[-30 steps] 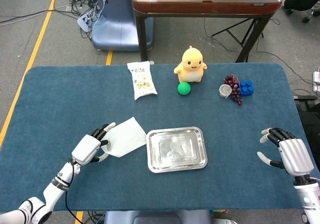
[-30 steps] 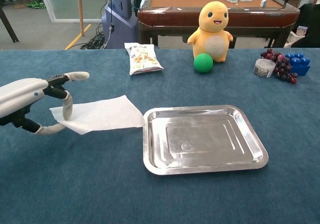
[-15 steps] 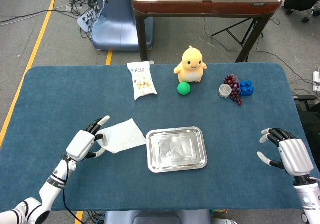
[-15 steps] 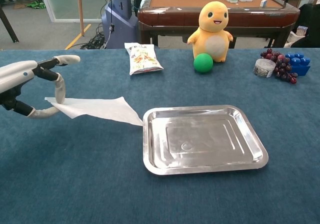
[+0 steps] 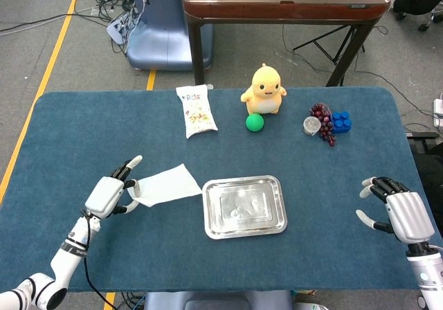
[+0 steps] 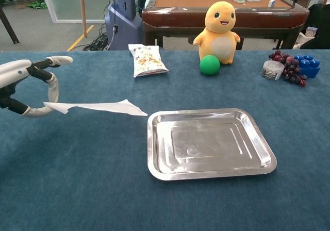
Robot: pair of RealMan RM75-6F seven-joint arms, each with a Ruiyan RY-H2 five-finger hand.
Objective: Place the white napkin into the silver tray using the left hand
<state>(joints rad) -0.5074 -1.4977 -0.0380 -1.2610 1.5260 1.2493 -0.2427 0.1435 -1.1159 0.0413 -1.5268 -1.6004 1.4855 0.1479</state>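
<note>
Napkin [image 6: 98, 106] lifted higher, pulled further left.
Pinched at its left edge by left robot hand [image 5: 109, 194]; right robot hand [image 5: 401, 212] spread, empty.

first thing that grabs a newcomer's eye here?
Probably the white napkin, pinched at one edge by the left hand and hanging off the blue cloth just left of the silver tray, which holds nothing. Next, the yellow duck toy at the table's far side, green ball in front of it.
</note>
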